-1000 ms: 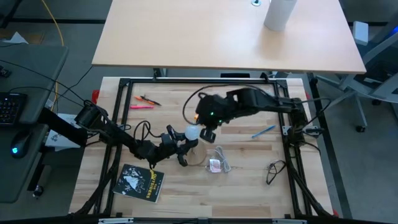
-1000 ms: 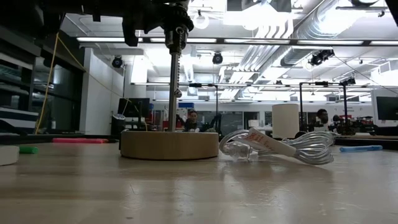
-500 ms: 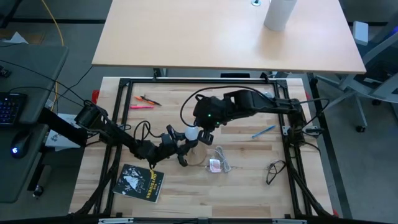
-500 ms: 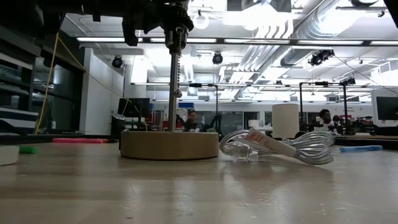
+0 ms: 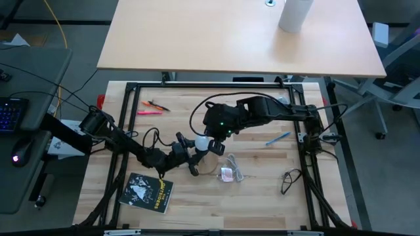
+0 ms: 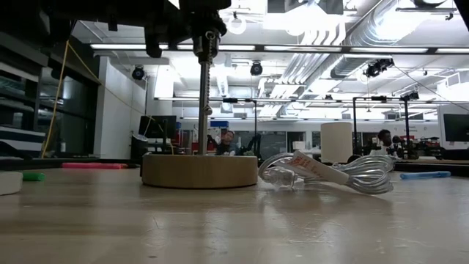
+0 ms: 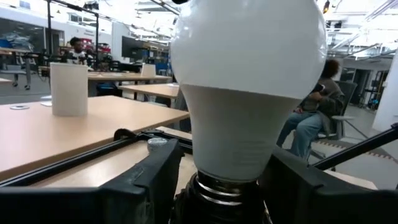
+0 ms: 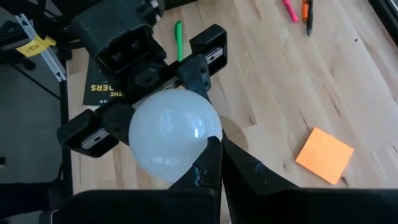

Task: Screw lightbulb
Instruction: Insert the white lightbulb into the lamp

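Clearly, with our left hand (image 8: 140, 106) spread either side of the lightbulb (image 8: 174, 137) standing in its socket and our right hand (image 8: 217, 158) pressed together against the globe, a sideways nudge could cross-thread it

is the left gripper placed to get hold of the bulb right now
Probably yes. In the left wrist view the lightbulb stands between the left gripper's spread fingers, nothing between them. The shut right gripper sits against the globe's side, not in the way.
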`<state>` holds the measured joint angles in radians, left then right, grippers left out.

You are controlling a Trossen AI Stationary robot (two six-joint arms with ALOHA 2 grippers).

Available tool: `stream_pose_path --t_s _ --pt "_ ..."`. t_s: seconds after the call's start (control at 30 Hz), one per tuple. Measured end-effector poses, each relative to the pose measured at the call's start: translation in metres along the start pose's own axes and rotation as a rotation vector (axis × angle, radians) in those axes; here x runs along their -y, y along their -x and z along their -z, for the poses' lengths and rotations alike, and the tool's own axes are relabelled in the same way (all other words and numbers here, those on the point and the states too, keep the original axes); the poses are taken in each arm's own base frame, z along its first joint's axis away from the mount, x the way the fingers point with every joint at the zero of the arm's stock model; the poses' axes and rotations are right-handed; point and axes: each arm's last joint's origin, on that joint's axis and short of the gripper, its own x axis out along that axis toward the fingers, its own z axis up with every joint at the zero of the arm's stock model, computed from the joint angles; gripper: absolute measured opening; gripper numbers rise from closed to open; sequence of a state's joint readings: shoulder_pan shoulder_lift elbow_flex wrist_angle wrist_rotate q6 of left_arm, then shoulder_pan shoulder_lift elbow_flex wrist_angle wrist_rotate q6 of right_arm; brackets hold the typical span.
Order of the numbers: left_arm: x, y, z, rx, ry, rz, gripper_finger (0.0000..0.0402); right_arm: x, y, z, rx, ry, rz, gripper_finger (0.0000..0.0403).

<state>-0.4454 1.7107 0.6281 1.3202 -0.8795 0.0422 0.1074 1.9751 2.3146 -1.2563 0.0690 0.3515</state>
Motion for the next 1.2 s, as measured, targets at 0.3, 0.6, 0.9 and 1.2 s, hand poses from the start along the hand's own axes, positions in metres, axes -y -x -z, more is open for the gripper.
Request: stream_pose_path --t_s 0.3,0.6,0.9,1.2 --pt "0.0002 0.0000 -0.0003 0.001 0.006 0.005 0.0187 -0.0018 0.0001 -0.0033 0.029 -0.001 -0.030 0.0000" --pt "0.0003 0.0000 -0.0006 0.003 0.008 0.005 0.0188 -0.0019 0.0001 -0.0035 0.032 0.009 -0.033 0.0000" --pt "0.0013 0.0000 -0.0015 0.010 0.016 0.038 0.0188 -0.0017 0.0001 -0.0032 0.029 0.015 -0.029 0.0000" --pt "0.0027 0.0000 -0.0019 0.013 0.016 0.084 0.0188 -0.0016 0.0001 -0.0032 0.029 0.017 -0.028 0.0000"
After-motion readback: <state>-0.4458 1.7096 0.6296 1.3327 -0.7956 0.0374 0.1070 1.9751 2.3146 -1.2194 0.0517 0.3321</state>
